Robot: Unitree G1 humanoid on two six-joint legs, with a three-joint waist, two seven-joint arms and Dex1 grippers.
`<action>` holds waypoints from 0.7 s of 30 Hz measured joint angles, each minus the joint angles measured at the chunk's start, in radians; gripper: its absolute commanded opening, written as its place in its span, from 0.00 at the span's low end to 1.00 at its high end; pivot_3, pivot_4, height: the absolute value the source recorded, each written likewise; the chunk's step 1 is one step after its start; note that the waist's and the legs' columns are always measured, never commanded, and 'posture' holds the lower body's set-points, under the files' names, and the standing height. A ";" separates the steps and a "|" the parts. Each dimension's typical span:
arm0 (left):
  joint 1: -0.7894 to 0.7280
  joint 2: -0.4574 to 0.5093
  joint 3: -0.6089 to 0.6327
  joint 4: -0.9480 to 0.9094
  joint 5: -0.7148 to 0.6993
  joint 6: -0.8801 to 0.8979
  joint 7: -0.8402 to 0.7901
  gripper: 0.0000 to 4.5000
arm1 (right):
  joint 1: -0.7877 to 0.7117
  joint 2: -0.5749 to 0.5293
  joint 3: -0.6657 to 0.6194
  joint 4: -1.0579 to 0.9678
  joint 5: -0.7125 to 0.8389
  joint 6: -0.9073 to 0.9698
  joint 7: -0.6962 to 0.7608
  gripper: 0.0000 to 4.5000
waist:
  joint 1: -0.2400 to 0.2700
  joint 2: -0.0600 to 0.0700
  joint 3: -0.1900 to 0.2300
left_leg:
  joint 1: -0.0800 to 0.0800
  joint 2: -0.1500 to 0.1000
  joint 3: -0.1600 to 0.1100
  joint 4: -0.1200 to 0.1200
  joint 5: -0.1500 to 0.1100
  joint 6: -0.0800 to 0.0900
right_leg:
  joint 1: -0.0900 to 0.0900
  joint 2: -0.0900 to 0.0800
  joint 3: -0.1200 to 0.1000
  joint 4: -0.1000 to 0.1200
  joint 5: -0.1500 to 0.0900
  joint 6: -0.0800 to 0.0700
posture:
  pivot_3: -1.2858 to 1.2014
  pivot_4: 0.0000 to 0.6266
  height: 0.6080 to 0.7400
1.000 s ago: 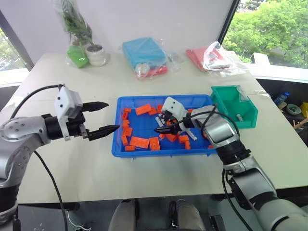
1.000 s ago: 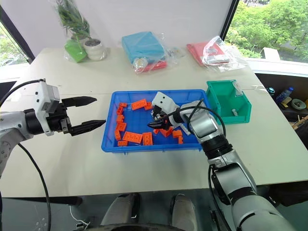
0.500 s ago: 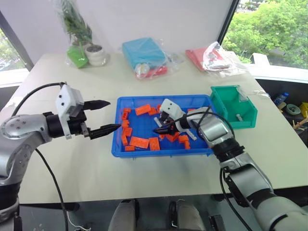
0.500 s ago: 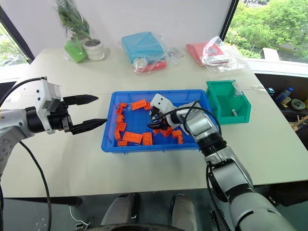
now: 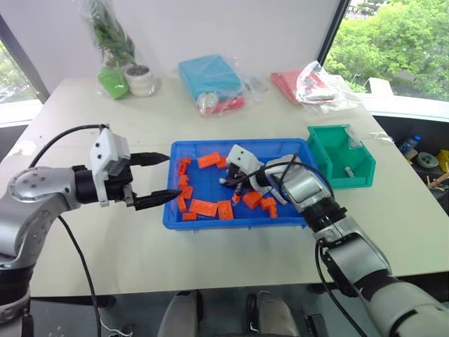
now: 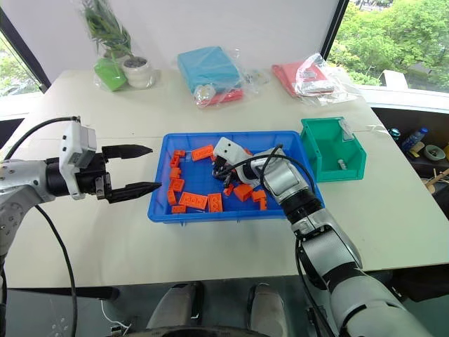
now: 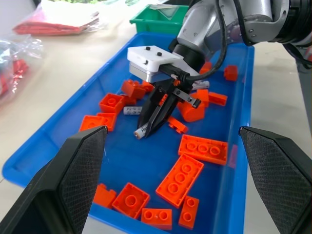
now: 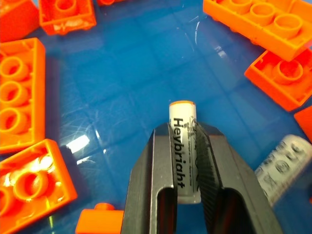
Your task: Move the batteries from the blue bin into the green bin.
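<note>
Battery point(image 8: 182, 146) sits clamped in your right gripper point(image 8: 185, 146), just above the blue bin point(image 5: 175, 217) floor among orange bricks point(image 7: 187, 179). Your left gripper point(image 5: 160, 179) hovers at the bin's left rim, fingers apart.

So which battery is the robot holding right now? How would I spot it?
Find the blue bin in the middle of the table, full of orange bricks. Over it the right tool is shut on one battery. That one is white with black lettering and an orange end, pinched between two black fingers, while another battery lies loose on the bin floor.
</note>
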 measured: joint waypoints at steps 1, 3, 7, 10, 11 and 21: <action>0.000 0.000 -0.003 0.000 0.000 0.003 -0.005 1.00 | 0.014 -0.002 -0.012 -0.035 0.015 0.028 0.002 0.04 | 0.000 0.000 0.000 | 0.000 0.000 0.000 0.000 0.000 0.000 | 0.000 0.000 0.000 0.000 0.000 0.000 | 0.52 0.24 0.55; -0.001 0.000 -0.011 -0.001 0.000 0.005 -0.017 1.00 | 0.031 -0.011 -0.043 -0.113 0.049 0.087 -0.004 0.04 | 0.001 0.000 0.000 | 0.000 0.000 0.000 0.000 0.000 0.000 | 0.000 0.000 0.000 0.000 0.000 0.000 | 0.52 0.24 0.55; -0.013 0.000 -0.029 -0.002 0.000 0.008 -0.026 1.00 | 0.019 -0.094 -0.245 -0.266 0.129 0.214 -0.081 0.04 | 0.017 0.001 0.000 | -0.001 0.000 0.000 0.001 0.000 0.000 | 0.000 -0.001 0.000 -0.001 0.000 0.000 | 0.52 0.24 0.55; -0.015 0.000 -0.029 0.005 0.001 0.007 -0.034 1.00 | 0.006 -0.227 -0.402 -0.279 0.140 0.255 -0.158 0.04 | 0.033 0.000 0.000 | -0.002 -0.001 0.001 0.001 -0.002 -0.003 | 0.000 -0.001 0.000 -0.003 -0.001 -0.001 | 0.52 0.24 0.55; -0.017 0.000 -0.032 0.012 0.002 0.006 -0.037 1.00 | 0.012 -0.281 -0.450 -0.275 0.139 0.259 -0.183 0.04 | 0.038 0.000 0.000 | -0.002 -0.001 0.001 0.001 -0.002 -0.003 | 0.000 -0.002 0.000 -0.004 -0.002 -0.003 | 0.52 0.24 0.55; -0.073 -0.045 -0.079 0.065 0.027 -0.016 -0.037 1.00 | 0.230 -0.417 -0.577 -0.231 0.146 0.239 -0.303 0.34 | 0.024 0.000 0.000 | -0.002 0.006 0.010 0.000 0.000 0.000 | 0.000 0.000 0.000 -0.002 0.000 0.000 | 0.52 0.24 0.55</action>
